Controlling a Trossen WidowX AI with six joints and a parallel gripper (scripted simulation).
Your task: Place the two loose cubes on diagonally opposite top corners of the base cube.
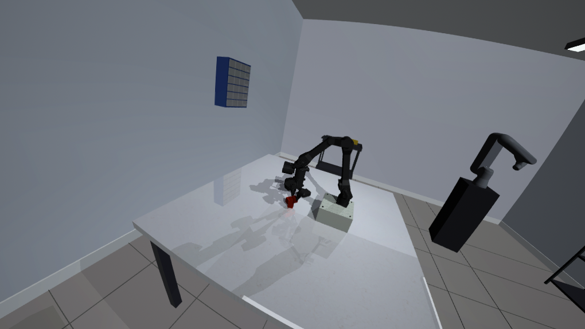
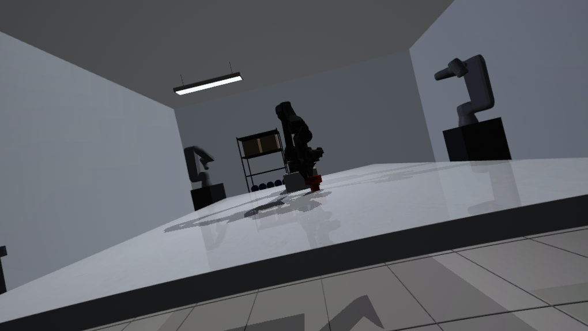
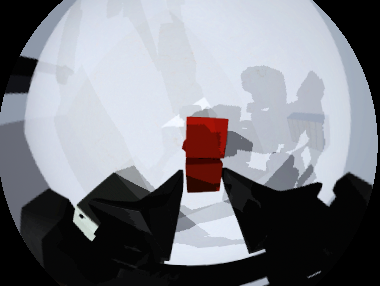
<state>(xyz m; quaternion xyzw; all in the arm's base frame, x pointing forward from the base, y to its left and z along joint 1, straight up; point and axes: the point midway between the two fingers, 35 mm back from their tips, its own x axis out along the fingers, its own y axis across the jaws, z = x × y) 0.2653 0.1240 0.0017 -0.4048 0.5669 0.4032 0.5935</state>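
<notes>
Two loose cubes (image 3: 207, 137) (image 1: 290, 199) (image 2: 317, 179) atop the base cube (image 1: 289, 205) (image 2: 315, 188), near each other; gripper (image 3: 202, 172) (image 1: 295, 198) (image 2: 309, 177) jaws spread around one.

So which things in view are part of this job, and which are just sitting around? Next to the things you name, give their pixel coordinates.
Part of the job:
- red cubes (image 1: 290, 201) (image 2: 315, 180) (image 3: 206, 137), clustered at the fingertips
- end effector (image 1: 295, 197) (image 2: 309, 176) (image 3: 202, 172)
- pale mounting block (image 1: 334, 220) (image 2: 292, 183) (image 3: 86, 226), only as the arm's support

Just around:
- blue wall cabinet (image 1: 221, 81)
- black pedestals (image 1: 464, 214) (image 2: 478, 142) with grey arms (image 1: 486, 157) (image 2: 478, 82)
- brown boxes (image 2: 251, 147)
- hanging light (image 1: 576, 47) (image 2: 208, 83)
</notes>
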